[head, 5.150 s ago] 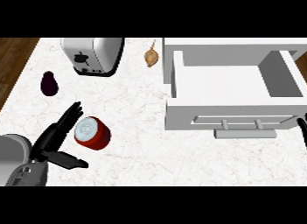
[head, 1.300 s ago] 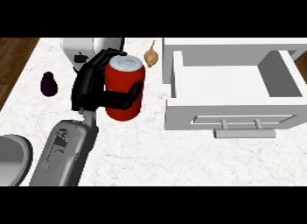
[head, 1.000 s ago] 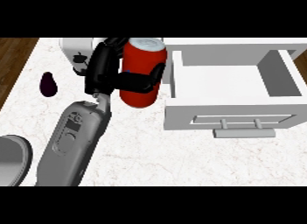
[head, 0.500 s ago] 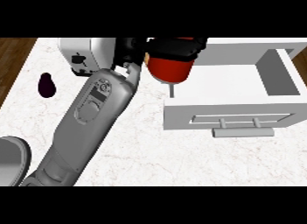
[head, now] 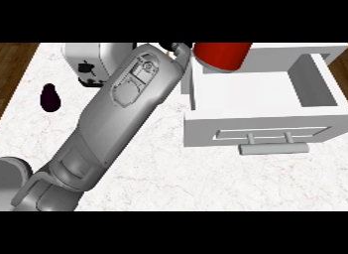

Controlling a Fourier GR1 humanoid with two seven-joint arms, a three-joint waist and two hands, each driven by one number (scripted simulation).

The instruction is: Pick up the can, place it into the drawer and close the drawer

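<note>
— Since half a second back the can (head: 222, 57) has gone further right and up the view. It now hangs over the back-left corner of the open drawer (head: 205, 126), its top cut off by the view's edge.
— Robot hand?
— The left robot hand (head: 179, 48) is mostly hidden behind its own forearm, with just a black sliver against the can's left side. Reads as wrapped round the can, carrying it. The right one just shows at the view's right edge.
— In the drawer yet?
— No. It's over the corner wall, not the middle of the cavity. My guess: a bit more travel right and toward the front, then lower and release.
— Risk?
— Clipping the left wall going down. Closing isn't started; handle (head: 273, 148) is untouched.
— Other stuff?
— Toaster (head: 87, 63) and eggplant (head: 50, 97) on the tabletop (head: 169, 178), well apart at left.
</note>
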